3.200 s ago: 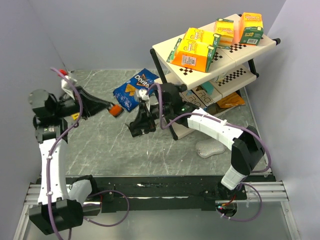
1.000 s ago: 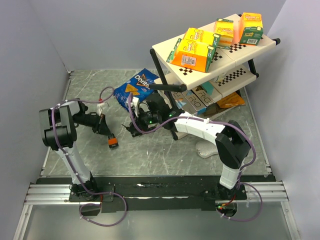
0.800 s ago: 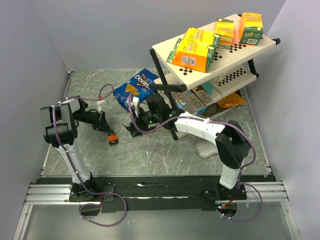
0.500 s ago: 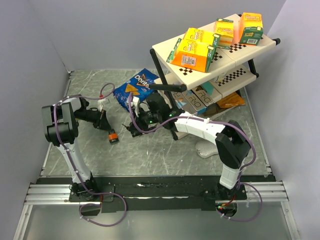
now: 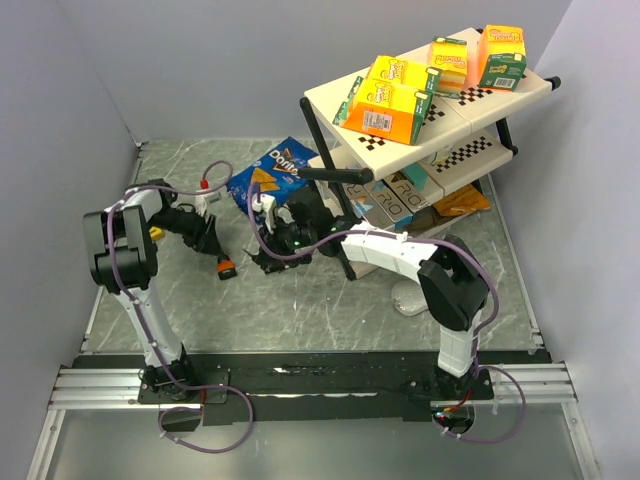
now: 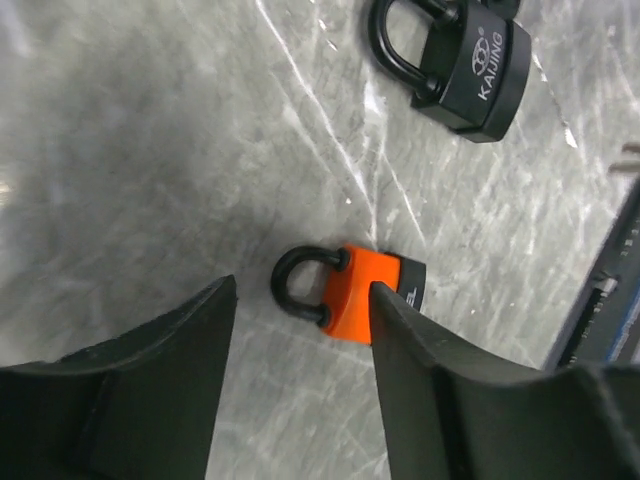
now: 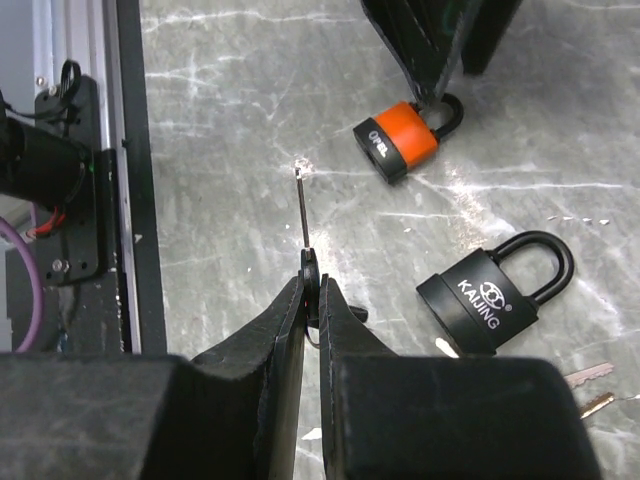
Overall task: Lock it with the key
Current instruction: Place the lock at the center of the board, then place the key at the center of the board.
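Left hand [image 6: 300, 295] released over orange padlock [image 6: 352, 305], apart from black padlock [image 6: 480, 65]; right hand [image 7: 312, 288] grips key [image 7: 302, 215]

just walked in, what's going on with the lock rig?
The right gripper is pinching a key, its tip pointing out over the table and not in any lock. The left gripper is open, its fingers straddling the orange padlock, which lies flat on the table and is not held. A black padlock lies nearby, also untouched. The key has not yet been inserted.
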Controlling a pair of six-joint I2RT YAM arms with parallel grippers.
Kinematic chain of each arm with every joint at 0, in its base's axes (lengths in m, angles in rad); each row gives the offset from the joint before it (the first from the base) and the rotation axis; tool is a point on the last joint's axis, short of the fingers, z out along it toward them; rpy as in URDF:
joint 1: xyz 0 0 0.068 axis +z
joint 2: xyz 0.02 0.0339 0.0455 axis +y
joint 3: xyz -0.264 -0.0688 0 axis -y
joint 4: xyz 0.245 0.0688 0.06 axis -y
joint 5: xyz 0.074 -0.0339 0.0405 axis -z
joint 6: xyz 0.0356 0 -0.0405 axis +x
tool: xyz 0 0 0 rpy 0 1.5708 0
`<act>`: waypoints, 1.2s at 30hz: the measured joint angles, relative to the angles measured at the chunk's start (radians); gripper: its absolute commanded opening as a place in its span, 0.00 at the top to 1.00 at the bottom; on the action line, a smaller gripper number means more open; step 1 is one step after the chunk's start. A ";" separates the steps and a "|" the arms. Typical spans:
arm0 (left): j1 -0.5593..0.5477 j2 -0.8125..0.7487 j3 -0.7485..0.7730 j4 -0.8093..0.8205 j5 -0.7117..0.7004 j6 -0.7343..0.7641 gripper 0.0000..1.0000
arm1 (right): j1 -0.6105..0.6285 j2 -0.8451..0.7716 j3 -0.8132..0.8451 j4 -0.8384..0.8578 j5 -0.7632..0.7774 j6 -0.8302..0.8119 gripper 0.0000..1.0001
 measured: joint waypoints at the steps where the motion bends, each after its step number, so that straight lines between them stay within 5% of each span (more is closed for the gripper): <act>1: 0.002 -0.019 0.000 0.006 -0.011 -0.007 0.39 | 0.000 0.003 0.006 -0.003 0.003 0.009 1.00; 8: 0.080 -0.269 -0.052 0.195 -0.044 -0.195 0.25 | 0.000 0.080 0.114 -0.010 0.037 0.083 1.00; 11: 0.134 -0.437 -0.124 0.288 -0.072 -0.284 0.03 | 0.000 0.124 0.142 -0.011 0.052 0.115 1.00; 25: 0.209 -0.881 -0.349 0.619 -0.206 -0.827 0.04 | 0.005 0.320 0.257 -0.044 0.125 0.251 0.99; 36: 0.217 -0.826 -0.293 0.574 -0.251 -0.942 0.04 | 0.005 0.387 0.302 -0.036 0.132 0.365 0.98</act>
